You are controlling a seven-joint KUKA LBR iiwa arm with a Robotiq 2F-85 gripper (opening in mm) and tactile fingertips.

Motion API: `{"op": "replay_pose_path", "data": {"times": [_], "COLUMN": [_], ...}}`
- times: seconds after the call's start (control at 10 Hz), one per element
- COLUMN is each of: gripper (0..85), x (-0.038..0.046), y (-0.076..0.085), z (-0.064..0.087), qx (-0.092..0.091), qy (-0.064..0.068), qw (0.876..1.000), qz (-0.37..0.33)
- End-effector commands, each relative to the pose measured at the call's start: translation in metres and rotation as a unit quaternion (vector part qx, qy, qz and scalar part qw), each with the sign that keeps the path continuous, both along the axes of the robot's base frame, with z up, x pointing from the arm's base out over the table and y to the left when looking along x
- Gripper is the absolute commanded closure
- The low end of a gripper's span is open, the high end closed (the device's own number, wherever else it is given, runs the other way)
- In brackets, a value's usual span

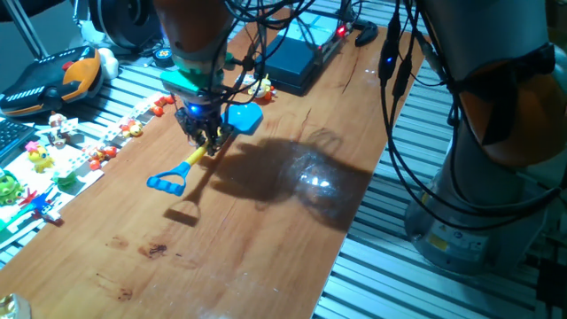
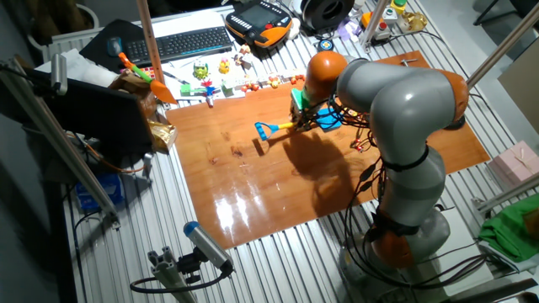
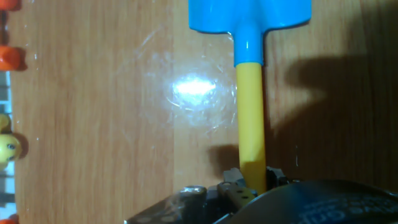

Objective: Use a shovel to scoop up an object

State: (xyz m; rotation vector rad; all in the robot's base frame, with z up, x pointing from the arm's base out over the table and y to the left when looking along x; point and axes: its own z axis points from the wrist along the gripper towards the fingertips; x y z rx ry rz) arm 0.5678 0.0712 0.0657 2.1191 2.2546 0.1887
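Observation:
My gripper (image 1: 205, 135) is shut on the yellow shaft of the shovel (image 1: 193, 158) and holds it roughly level, a little above the wooden table (image 1: 266, 230), where its shadow falls. The light-blue blade (image 1: 244, 118) points to the far side and the blue D-loop (image 1: 166, 183) to the near left. In the hand view the shaft (image 3: 250, 112) runs up from between the fingers to the blade (image 3: 249, 15). A tiny yellow figurine with red-orange accents (image 1: 261, 89) lies just beyond the blade, apart from it. The other fixed view shows the D-loop (image 2: 264, 130); the blade shows beside the gripper.
A black box (image 1: 292, 62) with cables stands behind the figurine. Several small toys (image 1: 97, 152) line the table's left edge, and some show at the left of the hand view (image 3: 9, 147). A keyboard (image 2: 181, 42) and teach pendant (image 2: 257, 21) lie beyond. The robot base (image 1: 478, 186) stands right.

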Motion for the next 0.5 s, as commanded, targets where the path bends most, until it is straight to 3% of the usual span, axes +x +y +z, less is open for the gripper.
{"op": "replay_pose_path", "data": {"times": [0.0, 0.2, 0.3, 0.4], "gripper": [84.3, 84.3, 84.3, 84.3], "x": [0.0013, 0.0015, 0.0015, 0.0015], "y": [0.0017, 0.0031, 0.0031, 0.0031], "z": [-0.0014, -0.0013, -0.0013, -0.0013], "qx": [0.002, 0.026, 0.023, 0.011], "qy": [0.0, 0.008, 0.018, 0.039], "qw": [1.0, 1.0, 0.999, 0.999], "qz": [0.003, 0.014, 0.014, -0.015]}}
